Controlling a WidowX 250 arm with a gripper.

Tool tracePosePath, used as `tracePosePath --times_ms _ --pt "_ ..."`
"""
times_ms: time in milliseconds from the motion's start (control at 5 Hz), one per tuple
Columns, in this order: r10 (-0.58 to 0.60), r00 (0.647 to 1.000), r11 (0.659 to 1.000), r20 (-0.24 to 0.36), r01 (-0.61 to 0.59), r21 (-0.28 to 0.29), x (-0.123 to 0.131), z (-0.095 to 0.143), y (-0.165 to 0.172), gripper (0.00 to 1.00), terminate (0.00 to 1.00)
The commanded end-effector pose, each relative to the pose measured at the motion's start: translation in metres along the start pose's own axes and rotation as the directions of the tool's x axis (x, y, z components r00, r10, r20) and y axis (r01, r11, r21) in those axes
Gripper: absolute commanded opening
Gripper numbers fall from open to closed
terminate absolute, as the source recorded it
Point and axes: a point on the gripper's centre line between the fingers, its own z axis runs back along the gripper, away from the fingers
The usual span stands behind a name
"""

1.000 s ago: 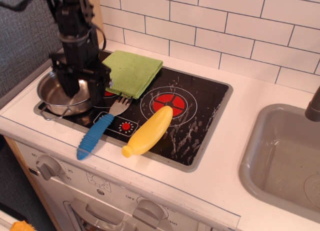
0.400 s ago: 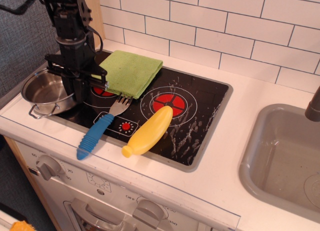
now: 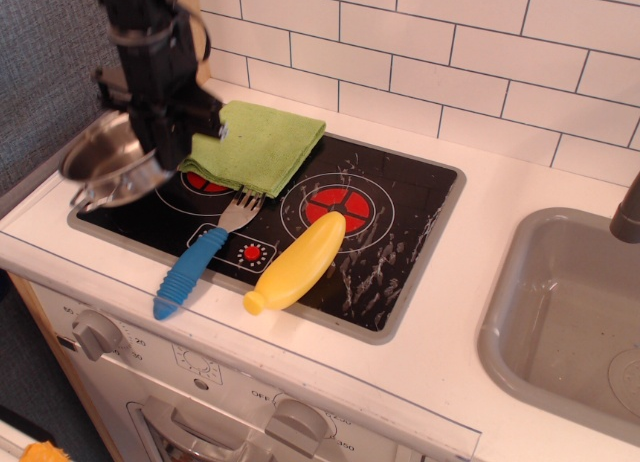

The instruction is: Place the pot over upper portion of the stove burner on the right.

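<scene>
Observation.image: gripper point(image 3: 150, 167) jaws clenched on pot point(image 3: 105, 162) rim, pot tilted, lifted off worktop point(image 3: 520, 182) at stove's left edge. Burner point(image 3: 336, 206) well right, partly covered by banana point(image 3: 297, 262); lift clears cloth point(image 3: 255, 142).

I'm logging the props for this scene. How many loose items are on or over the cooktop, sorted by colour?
Silver: 1, the pot, tilted and lifted at the gripper
Green: 1, the folded cloth
Blue-handled: 1, the fork
Yellow: 1, the banana-shaped toy
Total: 4
</scene>
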Motion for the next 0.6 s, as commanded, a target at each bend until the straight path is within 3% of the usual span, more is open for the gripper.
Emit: tracePosePath --times_ms 0,200,400 --pt "-0.244 0.956 0.965 0.165 0.255 -0.052 0.051 0.043 -0.086 0.0 0.0" --pt "-0.381 0.912 0.915 0.15 0.395 -0.078 0.063 0.032 -0.137 0.0 0.0" --pt "-0.452 0.879 0.882 0.152 0.465 -0.069 0.068 0.031 -0.162 0.0 0.0"
